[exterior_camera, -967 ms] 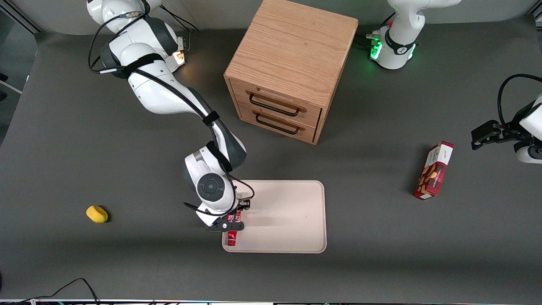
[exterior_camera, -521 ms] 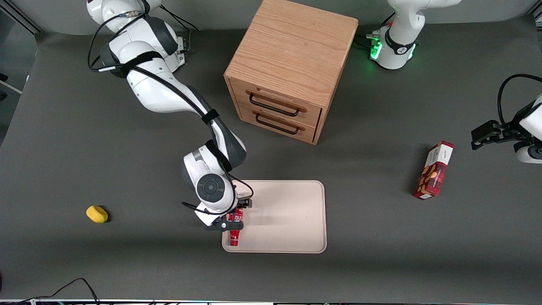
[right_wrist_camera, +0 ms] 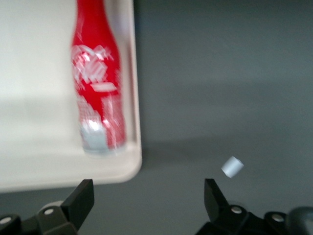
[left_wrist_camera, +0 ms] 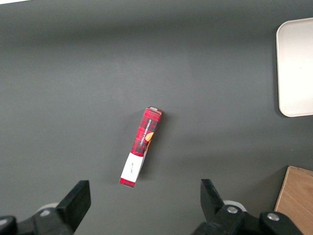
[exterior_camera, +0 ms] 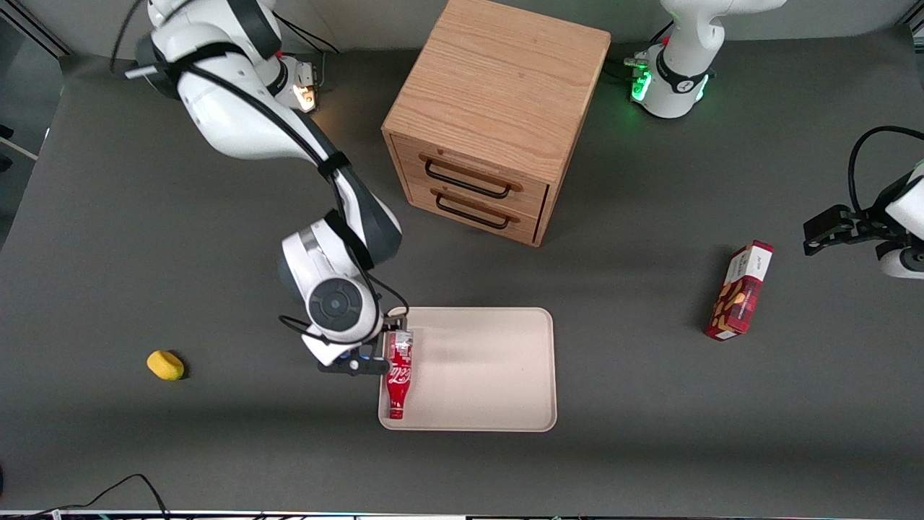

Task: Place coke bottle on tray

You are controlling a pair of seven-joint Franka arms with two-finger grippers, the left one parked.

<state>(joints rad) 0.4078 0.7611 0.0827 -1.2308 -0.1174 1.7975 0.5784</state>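
Coke bottle [exterior_camera: 398, 375] lies flat on the tray [exterior_camera: 491, 375], along the edge at the working arm's end, cap toward the front camera. Gripper [exterior_camera: 361, 361] sits off the tray at the bottle's 9 o'clock, fingers spread with nothing between them. Placing looks done; next move is probably just lifting clear without nudging the bottle.

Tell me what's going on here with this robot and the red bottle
The right arm has put the coke bottle on the tray. The bottle lies on its side along the tray's edge toward the working arm's end, cap nearer the front camera. The gripper is open and holds nothing, sitting just off that tray edge over the bare table. A snack box and a yellow object lie untouched elsewhere.
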